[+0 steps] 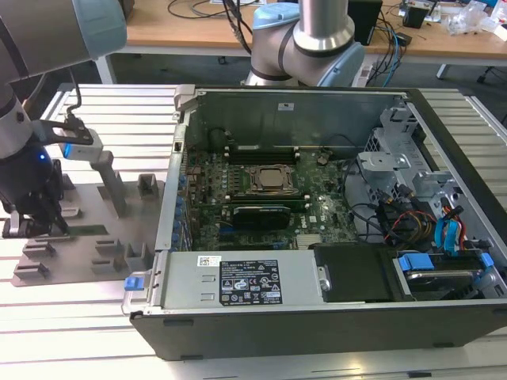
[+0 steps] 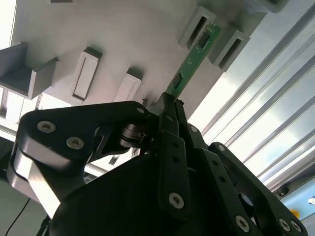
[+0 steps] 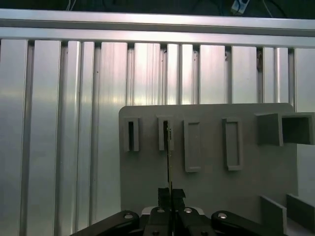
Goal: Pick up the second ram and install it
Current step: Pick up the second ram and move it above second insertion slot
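Observation:
The second ram (image 2: 189, 64) is a thin green stick, seen edge-on in the first wrist view (image 3: 170, 162). My gripper (image 2: 170, 101) is shut on its near end, and the black fingers close on it from both sides (image 3: 170, 192). Its far end reaches the slotted grey blocks (image 3: 166, 133) of the flat fixture plate (image 3: 206, 196); I cannot tell whether it still rests in a slot. In the exterior view the gripper (image 1: 46, 228) hangs low over the plate (image 1: 87, 265) at the left, and the ram (image 1: 87, 229) shows as a green strip beside it.
An open computer case (image 1: 444, 317) stands to the exterior view's right of the plate. Its motherboard carries the square CPU socket (image 1: 272, 180), with dark slots around it. Grey posts and blocks (image 1: 111, 186) rise from the plate. Ribbed aluminium table (image 3: 59, 123) lies all around.

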Robot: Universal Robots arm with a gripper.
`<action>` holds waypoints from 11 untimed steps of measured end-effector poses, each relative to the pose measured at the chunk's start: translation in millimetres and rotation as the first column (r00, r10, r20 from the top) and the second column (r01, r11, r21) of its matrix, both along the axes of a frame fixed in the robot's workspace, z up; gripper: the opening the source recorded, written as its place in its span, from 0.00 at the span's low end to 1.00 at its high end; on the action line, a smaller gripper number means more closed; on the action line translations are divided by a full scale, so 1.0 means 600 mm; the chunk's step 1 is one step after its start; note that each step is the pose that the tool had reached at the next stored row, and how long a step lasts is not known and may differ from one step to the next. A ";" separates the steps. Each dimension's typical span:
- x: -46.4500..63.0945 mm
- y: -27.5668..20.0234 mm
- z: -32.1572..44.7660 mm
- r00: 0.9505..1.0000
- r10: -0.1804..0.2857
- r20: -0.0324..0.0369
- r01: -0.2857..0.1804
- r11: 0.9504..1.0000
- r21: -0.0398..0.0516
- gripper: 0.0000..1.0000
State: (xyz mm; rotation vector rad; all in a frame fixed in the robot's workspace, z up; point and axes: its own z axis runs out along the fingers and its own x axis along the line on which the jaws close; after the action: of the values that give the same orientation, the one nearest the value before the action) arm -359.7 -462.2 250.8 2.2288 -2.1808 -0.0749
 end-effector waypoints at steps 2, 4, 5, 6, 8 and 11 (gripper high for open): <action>0.000 0.0000 0.007 1.000 0.000 0.000 0.000 1.000 0.000 0.13; 0.001 0.0000 0.017 1.000 0.000 0.000 0.000 1.000 0.000 0.13; 0.001 0.0000 0.022 1.000 0.000 0.000 0.000 1.000 0.000 0.13; 0.001 0.0000 0.027 1.000 0.000 0.000 0.000 1.000 0.000 0.13; 0.001 0.0000 0.034 1.000 0.000 0.000 0.000 1.000 0.000 0.13; 0.002 0.0000 0.049 1.000 0.000 0.000 0.000 1.000 0.000 0.13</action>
State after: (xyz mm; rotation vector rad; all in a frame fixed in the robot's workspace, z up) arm -358.8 -462.1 280.2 2.2287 -2.1808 -0.0751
